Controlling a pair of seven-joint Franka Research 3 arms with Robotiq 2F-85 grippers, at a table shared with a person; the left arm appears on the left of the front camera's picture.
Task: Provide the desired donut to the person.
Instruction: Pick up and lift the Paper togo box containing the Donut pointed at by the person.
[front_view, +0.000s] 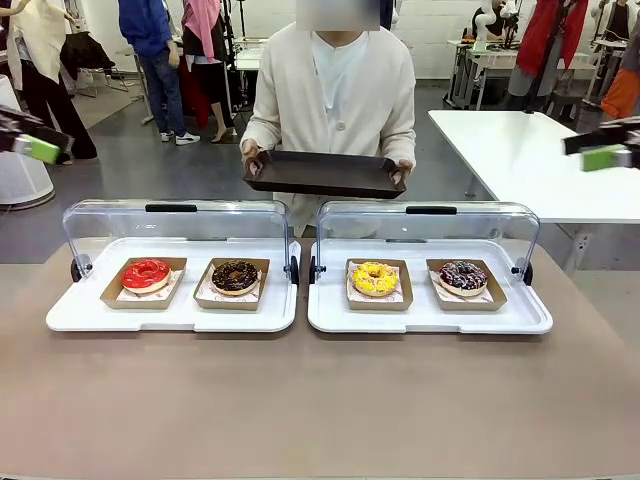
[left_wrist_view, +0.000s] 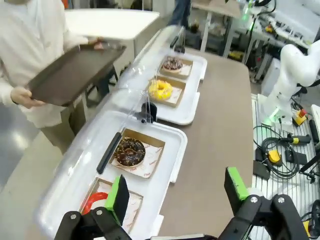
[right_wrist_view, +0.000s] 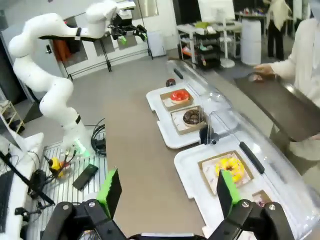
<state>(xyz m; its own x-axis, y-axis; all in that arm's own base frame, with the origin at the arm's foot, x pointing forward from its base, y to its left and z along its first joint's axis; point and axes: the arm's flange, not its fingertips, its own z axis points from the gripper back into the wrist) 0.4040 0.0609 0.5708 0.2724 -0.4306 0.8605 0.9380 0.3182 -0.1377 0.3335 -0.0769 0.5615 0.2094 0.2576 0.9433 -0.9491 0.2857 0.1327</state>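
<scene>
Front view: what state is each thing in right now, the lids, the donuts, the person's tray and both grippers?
Left lid: open, swung back.
Right lid: open, swung back.
Red donut: resting in left case.
Chocolate donut: resting in left case.
Yellow donut: resting in right case.
Sprinkled donut: resting in right case.
Dark tray: empty, held by the person.
Left gripper: jaws open, empty.
Right gripper: jaws open, empty.

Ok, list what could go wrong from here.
1. Wrong pick: four donuts lie ready, and the person holds a tray with both hands, pointing at none.
2. The raised clear lids stand between donuts and tray; a reach across may strike them.
</scene>
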